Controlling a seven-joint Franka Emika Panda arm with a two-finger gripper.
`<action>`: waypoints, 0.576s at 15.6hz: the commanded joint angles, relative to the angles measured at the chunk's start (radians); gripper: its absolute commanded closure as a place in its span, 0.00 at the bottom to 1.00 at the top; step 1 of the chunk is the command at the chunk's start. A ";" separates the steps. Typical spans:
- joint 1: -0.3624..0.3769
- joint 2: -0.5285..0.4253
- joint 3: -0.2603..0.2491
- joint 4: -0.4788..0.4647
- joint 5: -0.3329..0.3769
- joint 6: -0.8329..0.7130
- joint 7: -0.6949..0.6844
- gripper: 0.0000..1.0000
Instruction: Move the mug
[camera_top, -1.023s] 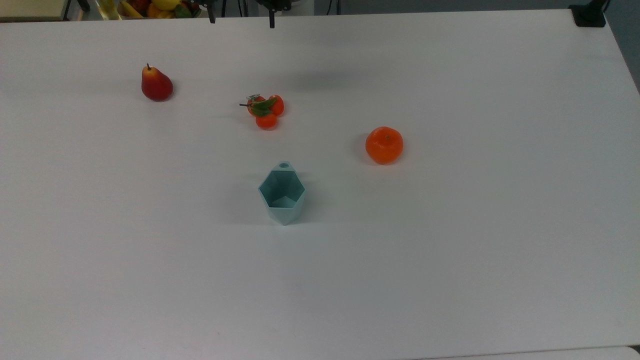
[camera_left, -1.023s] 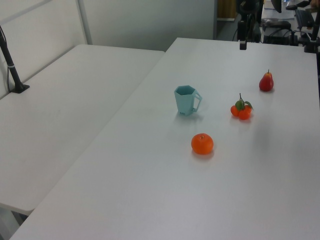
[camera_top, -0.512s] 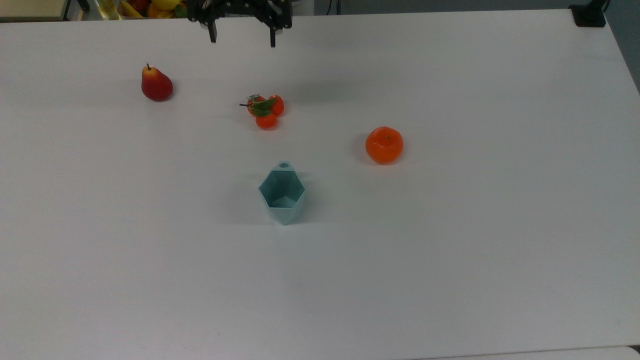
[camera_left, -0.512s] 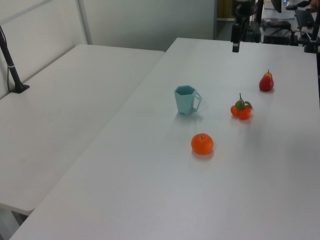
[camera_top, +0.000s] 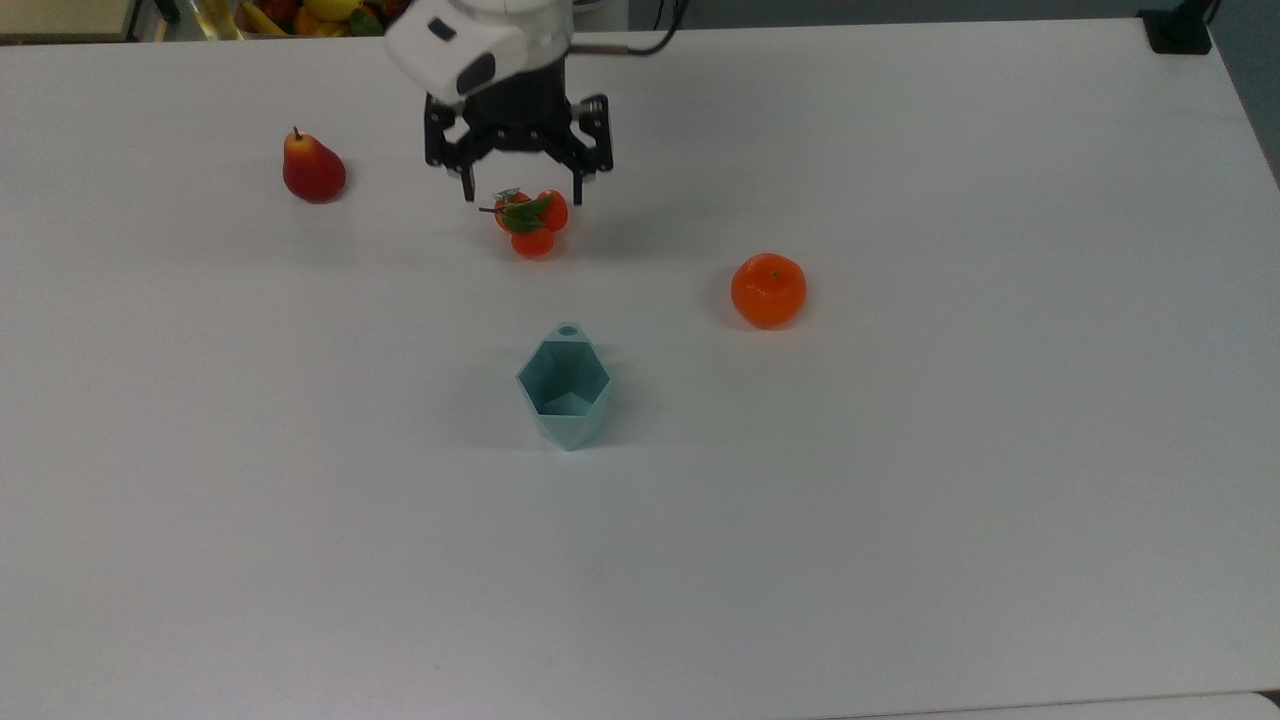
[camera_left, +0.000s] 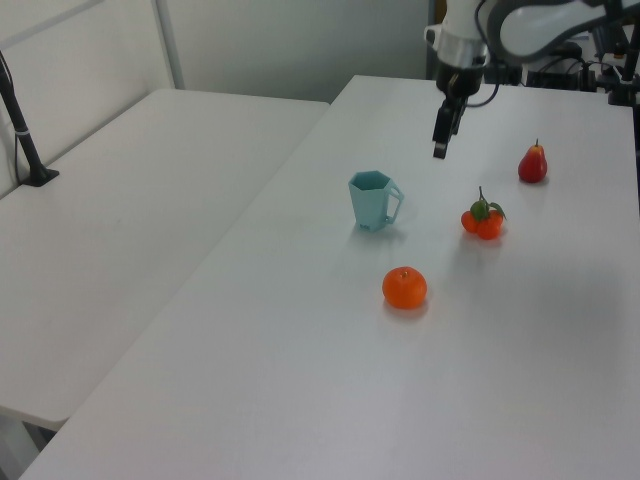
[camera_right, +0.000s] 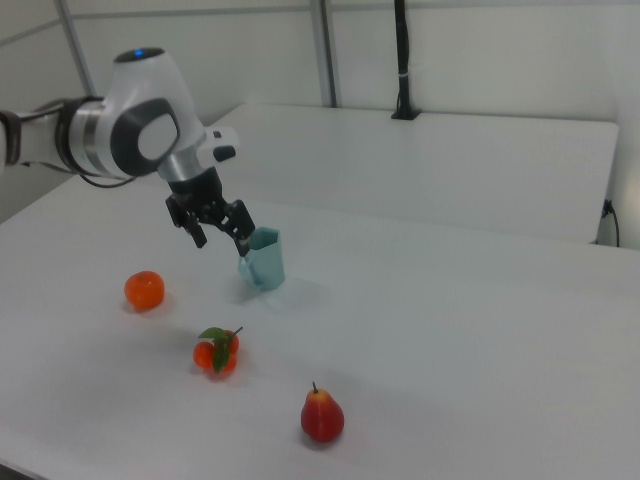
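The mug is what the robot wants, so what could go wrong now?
The open gripper hangs in the air short of the mug. In the top view the tomato cluster lies between them, so a low path might knock it. The mug's faceted, tapering sides could slip between the fingers. The orange might roll if bumped.

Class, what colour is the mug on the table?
The mug is pale teal-blue, clearest in the top view.

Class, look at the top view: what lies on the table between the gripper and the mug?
In the top view, the tomato cluster lies just below the open gripper; from there to the mug the table is bare.
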 joint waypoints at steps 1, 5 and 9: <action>0.033 0.087 -0.006 -0.015 -0.001 0.159 0.081 0.00; 0.052 0.165 -0.007 -0.011 -0.038 0.281 0.146 0.00; 0.055 0.227 -0.007 0.006 -0.079 0.357 0.184 0.14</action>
